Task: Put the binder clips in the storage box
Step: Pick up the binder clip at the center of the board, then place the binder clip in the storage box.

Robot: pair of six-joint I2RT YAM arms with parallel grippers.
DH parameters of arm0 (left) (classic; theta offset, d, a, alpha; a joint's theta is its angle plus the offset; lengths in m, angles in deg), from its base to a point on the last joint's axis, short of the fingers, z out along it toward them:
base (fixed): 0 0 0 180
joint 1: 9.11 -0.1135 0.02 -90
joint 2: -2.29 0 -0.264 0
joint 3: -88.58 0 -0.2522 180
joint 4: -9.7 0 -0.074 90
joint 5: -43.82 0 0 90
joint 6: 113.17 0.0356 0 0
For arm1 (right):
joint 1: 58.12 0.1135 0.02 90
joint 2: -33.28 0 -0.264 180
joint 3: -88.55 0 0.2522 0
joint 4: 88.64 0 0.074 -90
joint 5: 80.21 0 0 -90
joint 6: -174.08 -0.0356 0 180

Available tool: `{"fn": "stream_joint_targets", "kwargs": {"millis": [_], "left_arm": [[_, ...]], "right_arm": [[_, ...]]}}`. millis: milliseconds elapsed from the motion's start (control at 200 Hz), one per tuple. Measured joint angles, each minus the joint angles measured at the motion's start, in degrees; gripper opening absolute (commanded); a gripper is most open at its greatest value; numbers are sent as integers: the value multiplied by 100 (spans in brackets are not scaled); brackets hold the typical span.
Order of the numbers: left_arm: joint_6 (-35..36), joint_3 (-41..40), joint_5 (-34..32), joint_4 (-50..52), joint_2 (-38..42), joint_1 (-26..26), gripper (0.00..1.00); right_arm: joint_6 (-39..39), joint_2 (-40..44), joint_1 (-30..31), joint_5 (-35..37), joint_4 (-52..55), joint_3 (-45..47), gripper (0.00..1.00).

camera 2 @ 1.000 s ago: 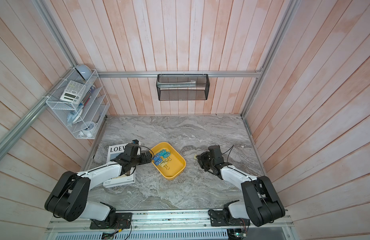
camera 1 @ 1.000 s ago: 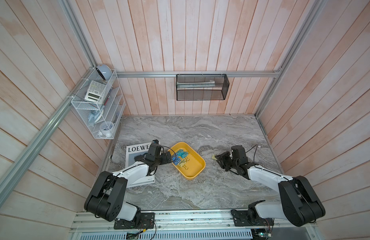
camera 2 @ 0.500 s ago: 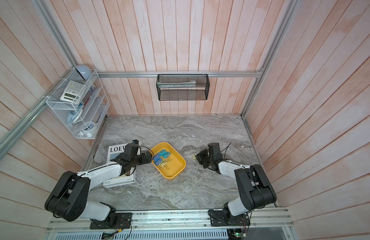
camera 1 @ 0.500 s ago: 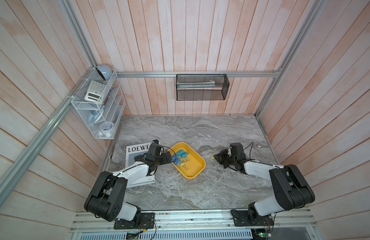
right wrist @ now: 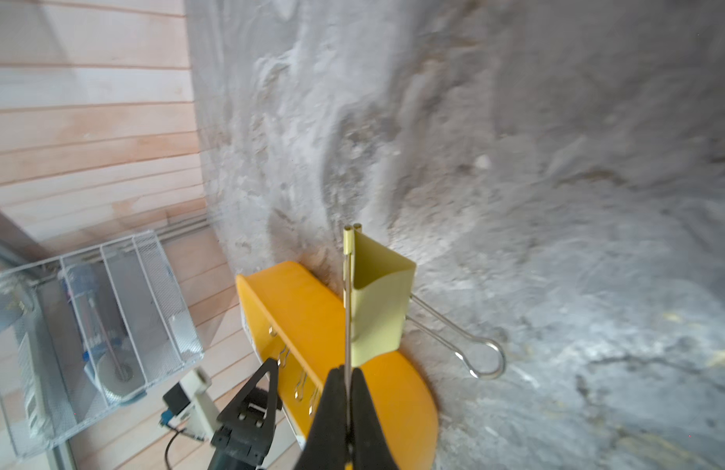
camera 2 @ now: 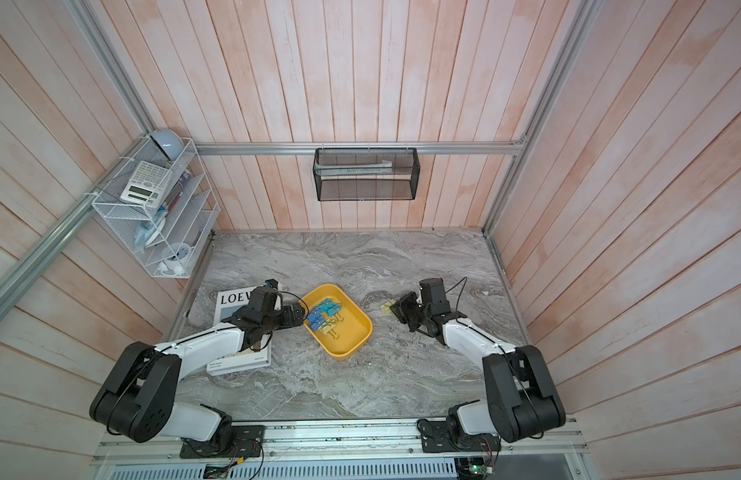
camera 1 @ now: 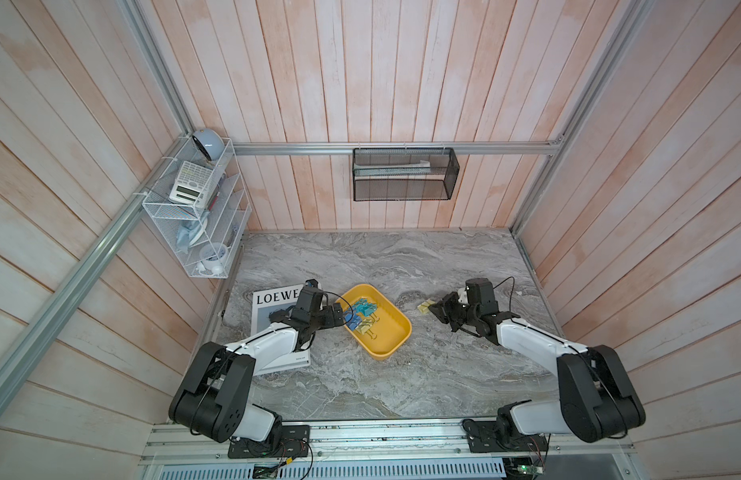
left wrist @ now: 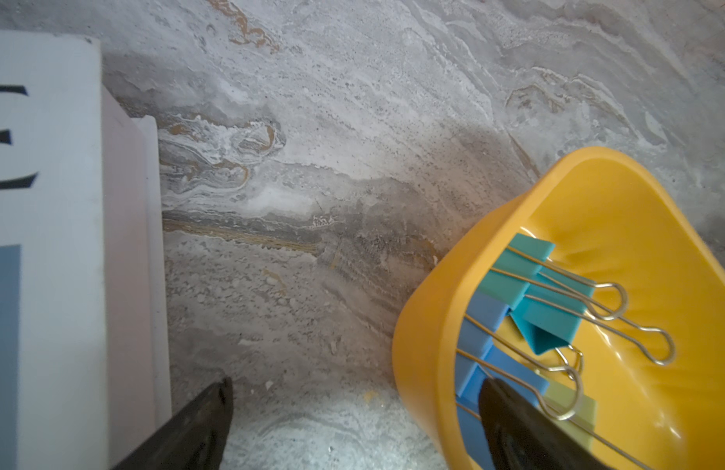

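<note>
Binder clips (camera 1: 364, 310) lie in mustard storage box (camera 1: 393, 337); pale-yellow clip (camera 1: 423, 307) outside.

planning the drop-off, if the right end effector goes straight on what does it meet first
Probably the storage box, with the pale yellow clip it grips arriving first; bare table lies between, though height is unclear.

A small robot test room, dressed up like an office desk, is shown. Walls of pale wood planks (camera 1: 360, 83) are held in a metal frame (camera 1: 381, 148), and a grey marble table (camera 1: 360, 257) is closed in by them. A left arm (camera 1: 269, 345) and a right arm (camera 1: 531, 340) are bolted to a rail (camera 1: 381, 434) at the front. Office things are seen: a calculator (camera 1: 190, 183) is kept in a white wire rack (camera 1: 165, 210), a black mesh basket (camera 1: 404, 189) is hung on the back wall, a magazine (camera 1: 273, 299) is laid on the table, and binder clips (camera 1: 362, 318) are gathered in a yellow storage box (camera 1: 391, 332).
</note>
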Motion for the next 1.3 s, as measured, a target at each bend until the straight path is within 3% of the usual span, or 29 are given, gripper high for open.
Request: {"fn": "stream_joint_targets", "kwargs": {"millis": [215,470,760,1300], "left_arm": [[0,0,2,-20,-28,0,100],[0,0,4,-44,-37,0,100],[0,0,4,-46,-37,0,100],[2,-9,7,-72,-37,0,100]], "right_arm": [[280,444,1169,22,483,-999,0],[72,-413,2127,284,503,-905,0],[-59,-964,2251,595,413,-887,0],[-59,-2098,2267,986,393,-1683,0]]}}
